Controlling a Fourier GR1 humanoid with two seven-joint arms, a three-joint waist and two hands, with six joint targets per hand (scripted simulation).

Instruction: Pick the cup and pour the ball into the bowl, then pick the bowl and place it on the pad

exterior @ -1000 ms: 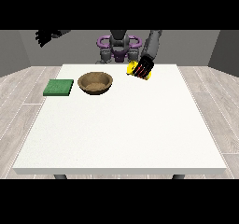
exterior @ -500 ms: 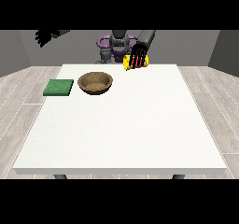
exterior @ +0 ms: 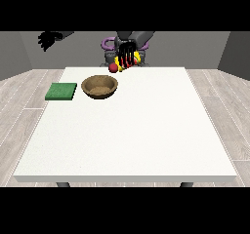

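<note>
Pouring stage. Hand at view's right (exterior: 127,52) held above and behind bowl (exterior: 99,87), fingers curled round tipped yellow cup (exterior: 128,61). Red ball (exterior: 113,68) at cup's mouth, short of bowl rim. Best shifted over bowl centre before tipping further. Green pad (exterior: 61,91) just beside bowl. Other hand (exterior: 48,39) raised, well apart from bowl, fingers spread, empty.

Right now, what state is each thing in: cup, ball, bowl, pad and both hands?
cup: yellow, held above the table's far edge, tipped towards the bowl.
ball: red, at the cup's mouth, not in the bowl.
bowl: upright on the table, nothing in it.
pad: flat on the table, nothing on it.
hand at the view's right: fingers curled round the cup.
hand at the view's left: raised, holds nothing.
</note>
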